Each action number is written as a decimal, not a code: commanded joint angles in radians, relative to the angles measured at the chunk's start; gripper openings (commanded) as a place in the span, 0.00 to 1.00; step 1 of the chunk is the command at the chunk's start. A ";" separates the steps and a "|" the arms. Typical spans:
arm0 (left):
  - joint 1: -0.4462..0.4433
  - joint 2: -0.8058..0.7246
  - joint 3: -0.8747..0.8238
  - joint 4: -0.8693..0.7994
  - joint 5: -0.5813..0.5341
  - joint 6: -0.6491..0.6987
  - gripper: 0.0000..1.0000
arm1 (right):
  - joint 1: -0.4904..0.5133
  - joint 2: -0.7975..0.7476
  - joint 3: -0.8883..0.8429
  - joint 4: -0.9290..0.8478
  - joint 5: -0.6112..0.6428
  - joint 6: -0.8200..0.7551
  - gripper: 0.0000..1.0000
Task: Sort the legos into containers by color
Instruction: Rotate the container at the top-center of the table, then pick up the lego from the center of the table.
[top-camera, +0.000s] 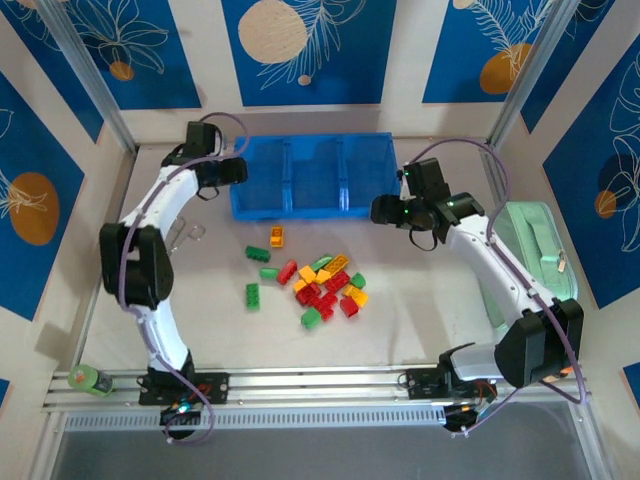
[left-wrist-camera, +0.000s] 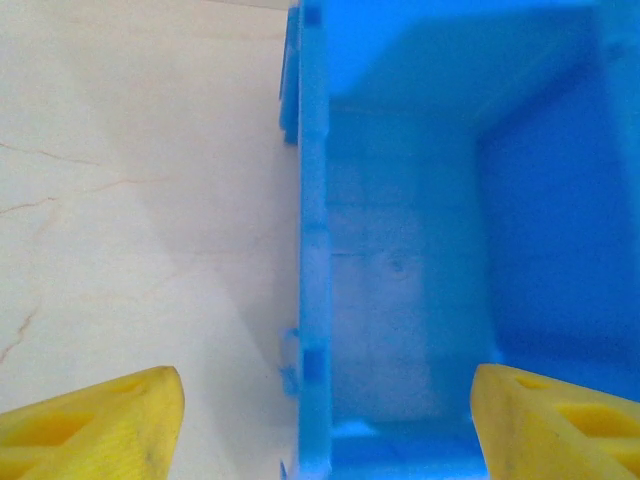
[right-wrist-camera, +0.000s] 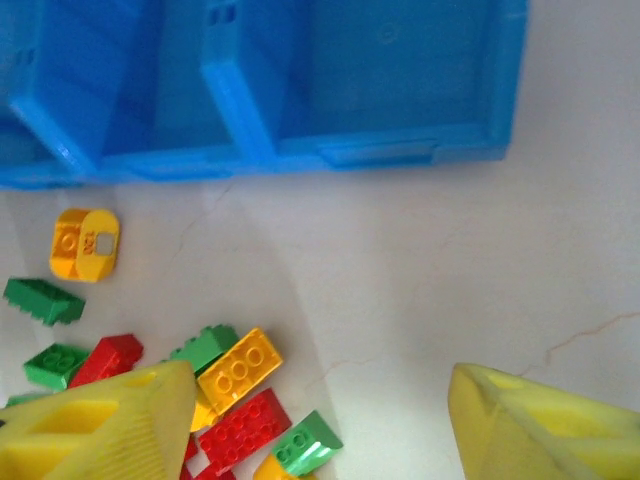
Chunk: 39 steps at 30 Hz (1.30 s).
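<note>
The pale table runs beneath both pincers. The blue three-compartment tray lies between them at the far side. Its left end is under the left pincer and its right end is just beside the right pincer. A mint-green case lies outward of the right pincer, by the right wall.

In the left wrist view the left pincer stands open with nothing between its yellow fingers. The tray's end wall runs up the gap between them, with the end compartment on one side and table on the other.

The right pincer is open too, its fingers wide apart and holding nothing. The tray's near wall lies ahead of its tips.

The legos, red, green, yellow and orange, lie heaped on the table, inward of the right pincer and nearer the arm bases than the tray. In the right wrist view they crowd around its left-hand finger. A yellow rounded brick lies apart, between heap and tray, and a green brick lies alone toward the left arm's side.
</note>
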 joint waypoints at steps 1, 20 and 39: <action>-0.010 -0.175 -0.136 -0.020 0.035 -0.052 0.76 | 0.059 0.004 -0.015 0.013 -0.063 -0.068 0.71; -0.123 -1.103 -0.742 -0.244 -0.011 -0.172 0.79 | 0.491 0.558 0.434 -0.084 -0.150 -0.242 0.75; -0.123 -1.294 -0.735 -0.392 0.005 -0.209 0.80 | 0.559 1.187 1.245 -0.377 -0.084 -0.401 0.71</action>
